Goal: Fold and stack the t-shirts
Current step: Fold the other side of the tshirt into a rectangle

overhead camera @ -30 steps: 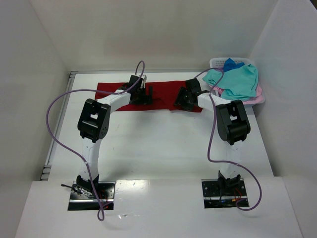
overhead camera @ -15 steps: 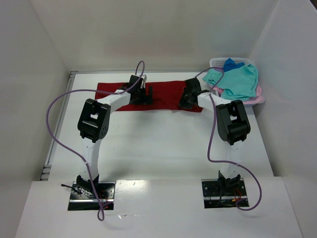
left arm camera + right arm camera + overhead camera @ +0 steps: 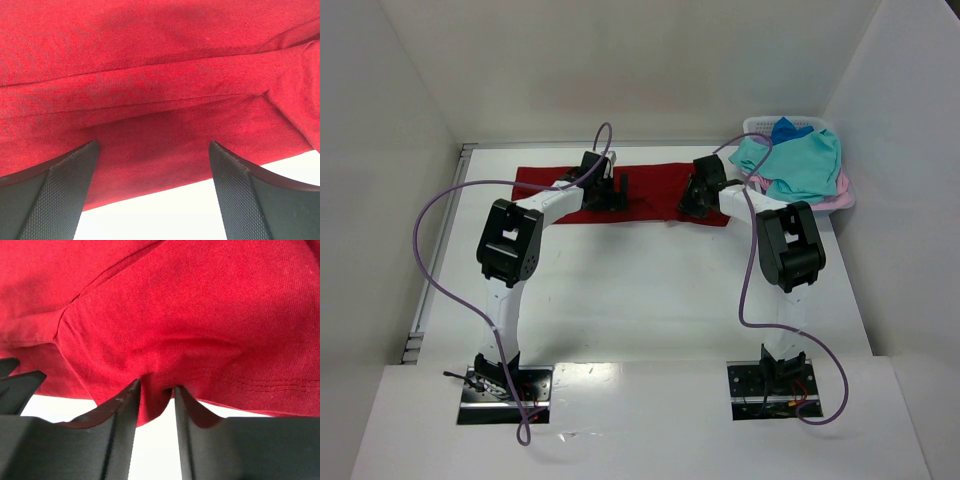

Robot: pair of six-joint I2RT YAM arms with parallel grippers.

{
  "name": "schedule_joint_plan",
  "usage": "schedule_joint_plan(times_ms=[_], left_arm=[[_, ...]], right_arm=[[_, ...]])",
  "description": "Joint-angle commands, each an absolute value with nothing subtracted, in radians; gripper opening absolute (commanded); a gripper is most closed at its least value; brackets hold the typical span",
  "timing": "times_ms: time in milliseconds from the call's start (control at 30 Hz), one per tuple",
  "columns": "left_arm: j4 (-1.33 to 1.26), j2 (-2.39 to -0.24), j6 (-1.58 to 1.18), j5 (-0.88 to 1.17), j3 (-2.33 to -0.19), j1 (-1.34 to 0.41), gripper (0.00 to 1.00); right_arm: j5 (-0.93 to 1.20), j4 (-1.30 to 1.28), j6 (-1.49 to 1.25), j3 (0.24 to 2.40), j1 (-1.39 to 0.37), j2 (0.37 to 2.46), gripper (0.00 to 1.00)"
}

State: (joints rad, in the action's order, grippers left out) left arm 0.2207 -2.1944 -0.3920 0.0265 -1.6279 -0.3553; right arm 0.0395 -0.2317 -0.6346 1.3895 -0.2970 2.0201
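Observation:
The dark red t-shirt [image 3: 655,180] lies as a long folded band across the far side of the table. My left gripper [image 3: 618,192] is open over its near edge; in the left wrist view the left gripper [image 3: 154,146] straddles the red cloth [image 3: 150,75] with nothing pinched. My right gripper [image 3: 688,202] is low at the band's right part. The right wrist view shows the right gripper [image 3: 156,390] closing on a bunched fold of the shirt's hem [image 3: 160,340]. Teal [image 3: 802,160], pink [image 3: 838,196] and blue [image 3: 786,128] t-shirts are heaped at the far right.
A pale slotted laundry basket [image 3: 758,125] stands in the far right corner under the heap of shirts. White walls close in the table [image 3: 640,290] at the back and on both sides. Purple cables loop from both arms.
The right gripper has shifted slightly toward the back and its jaws have narrowed onto the hem of the red shirt. The left arm has not moved.

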Motion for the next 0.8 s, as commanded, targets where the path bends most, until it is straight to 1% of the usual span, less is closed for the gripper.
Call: schedule_joint_plan(times_ms=[0,33,100,200,300,400,500,767], left_arm=[[0.259,-2.249,-0.383,0.054,-1.620,-0.354,0.98],[0.259,-2.249,-0.383,0.054,-1.620,-0.354,0.98],[0.259,-2.249,-0.383,0.054,-1.611,-0.354,0.98],[0.259,-2.249,-0.383,0.054,-1.611,-0.354,0.98],[0.259,-2.249,-0.383,0.054,-1.611,-0.354,0.98],[0.259,-2.249,-0.383,0.054,-1.611,-0.354,0.98],[0.259,-2.249,-0.383,0.054,-1.611,-0.354,0.98],[0.250,-2.258,-0.383,0.063,-1.601,-0.354,0.98]], right_arm=[[0.021,-0.235,-0.634,1.431,-0.299,1.961,0.34],[0.011,-0.235,-0.634,1.431,-0.299,1.960,0.26],[0.011,-0.245,-0.634,1.442,-0.299,1.960,0.20],[0.011,-0.255,-0.634,1.453,-0.299,1.951,0.15],[0.011,-0.264,-0.623,1.463,-0.299,1.951,0.12],[-0.008,-0.264,-0.623,1.474,-0.299,1.951,0.06],[-0.008,-0.264,-0.614,1.520,-0.299,1.963,0.06],[-0.037,-0.308,-0.581,1.680,-0.288,2.077,0.06]])
